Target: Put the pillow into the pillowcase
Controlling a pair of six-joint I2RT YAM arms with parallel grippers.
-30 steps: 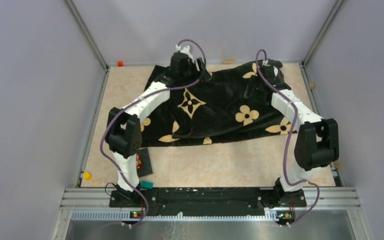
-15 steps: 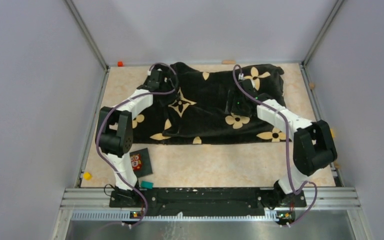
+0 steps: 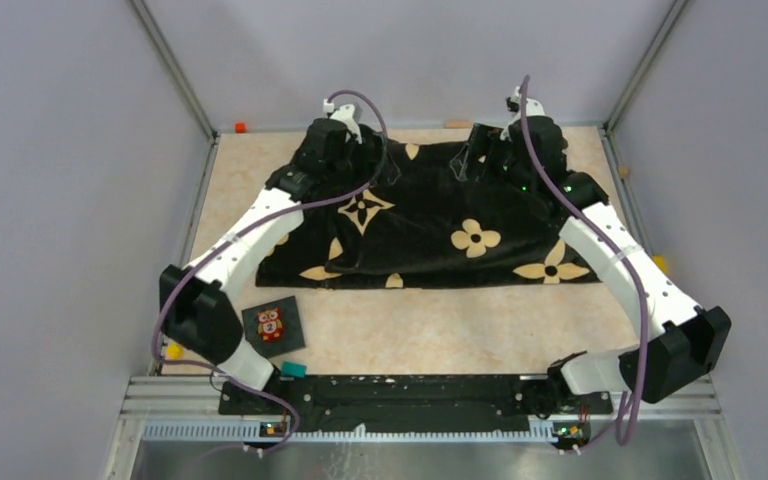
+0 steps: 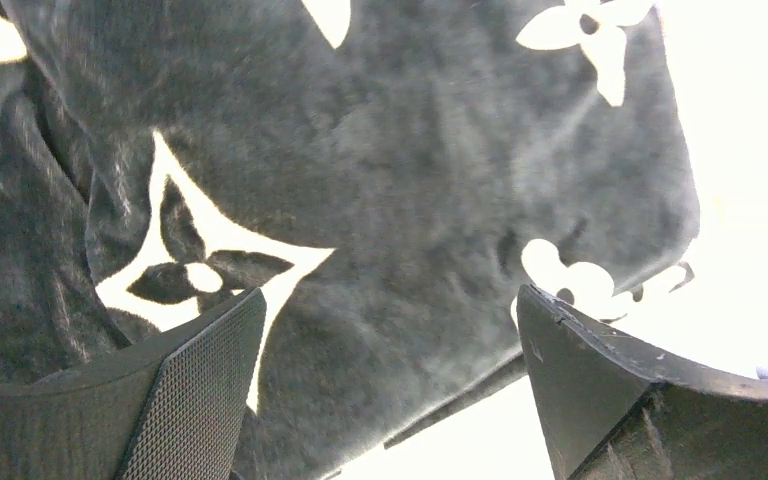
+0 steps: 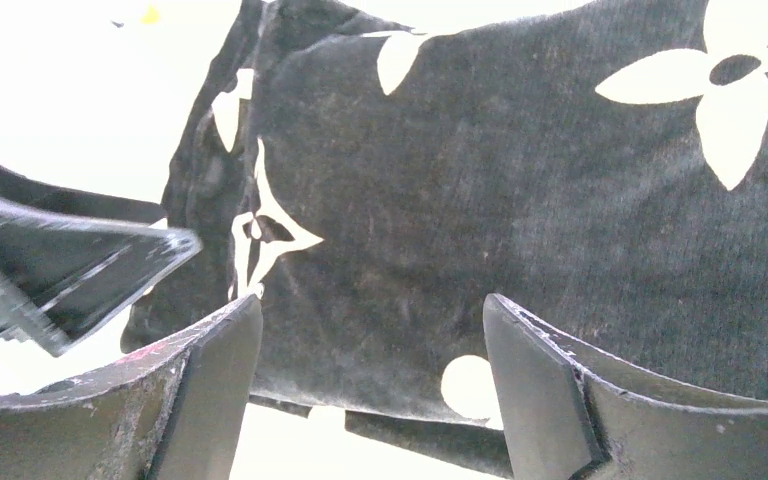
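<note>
The black pillowcase [image 3: 430, 225] with cream flower motifs lies spread flat on the far half of the table. No white pillow shows in any view. My left gripper [image 3: 338, 148] hovers over the pillowcase's far left edge. In the left wrist view its jaws [image 4: 388, 300] stand wide apart and empty, with the pillowcase [image 4: 410, 170] beyond them. My right gripper [image 3: 488, 150] hovers over the far edge, right of centre. In the right wrist view its jaws [image 5: 370, 305] stand apart and empty above the pillowcase [image 5: 520, 200]. The left gripper's finger [image 5: 70, 270] shows at the left of that view.
A small dark owl-picture card [image 3: 272, 323] lies near the left arm's base, with a teal piece [image 3: 293, 369] beside it. Small bits lie at the table's rim: yellow [image 3: 174, 351], orange [image 3: 240, 127], wooden [image 3: 456, 123]. Grey walls enclose three sides.
Both grippers have risen. Both elbows have swung down toward the near edge. The pillowcase still lies flat.
</note>
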